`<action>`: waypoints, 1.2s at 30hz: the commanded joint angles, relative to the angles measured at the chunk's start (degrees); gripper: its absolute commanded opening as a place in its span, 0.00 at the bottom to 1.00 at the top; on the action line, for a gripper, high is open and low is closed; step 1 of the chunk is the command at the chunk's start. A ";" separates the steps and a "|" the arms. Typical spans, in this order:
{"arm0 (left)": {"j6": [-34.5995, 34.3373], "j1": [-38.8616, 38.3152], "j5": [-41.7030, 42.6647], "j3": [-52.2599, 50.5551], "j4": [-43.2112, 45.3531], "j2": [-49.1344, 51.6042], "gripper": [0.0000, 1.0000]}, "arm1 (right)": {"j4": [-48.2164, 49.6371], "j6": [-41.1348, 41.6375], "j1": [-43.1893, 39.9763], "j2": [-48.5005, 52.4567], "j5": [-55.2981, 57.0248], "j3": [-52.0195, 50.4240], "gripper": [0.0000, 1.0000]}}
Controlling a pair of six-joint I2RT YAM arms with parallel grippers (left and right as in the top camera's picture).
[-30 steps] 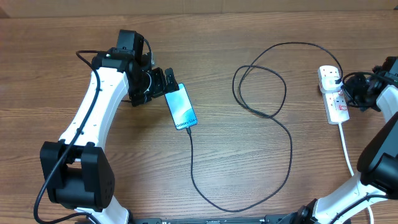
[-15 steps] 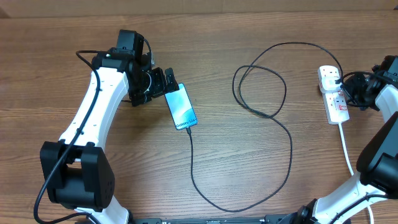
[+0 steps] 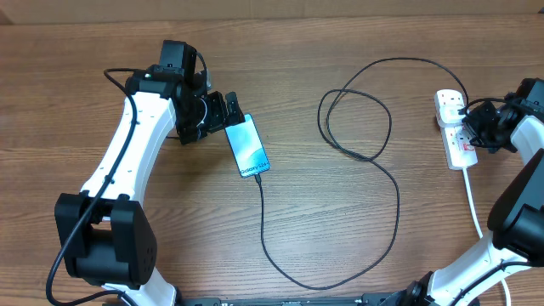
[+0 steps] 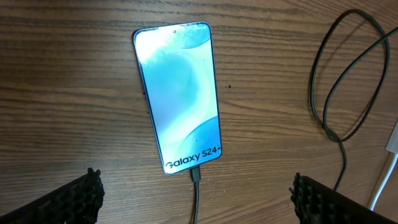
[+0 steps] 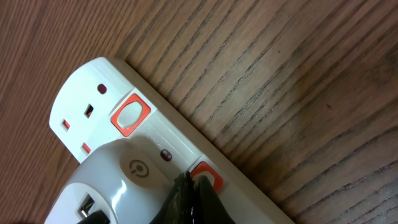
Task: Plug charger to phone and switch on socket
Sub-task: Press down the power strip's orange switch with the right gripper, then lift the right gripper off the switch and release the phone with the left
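Here, the phone is laid flat on the worktop, screen up, with the charger tip seated in the short edge beside the dark lettering. The left claw is held wide open just beside the phone, gripping nothing. The socket is found at the far right, where the closed right claw is set with its tip on a red switch.
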 commanded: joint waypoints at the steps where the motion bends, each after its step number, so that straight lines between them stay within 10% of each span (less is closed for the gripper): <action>1: 0.17 0.00 -0.37 0.87 0.09 -0.72 1.00 | 0.26 0.20 0.68 0.72 -1.31 -0.57 0.04; 36: 0.20 0.00 -0.33 0.87 0.17 -0.72 1.00 | -3.45 -0.07 2.49 0.52 -6.29 -2.99 0.04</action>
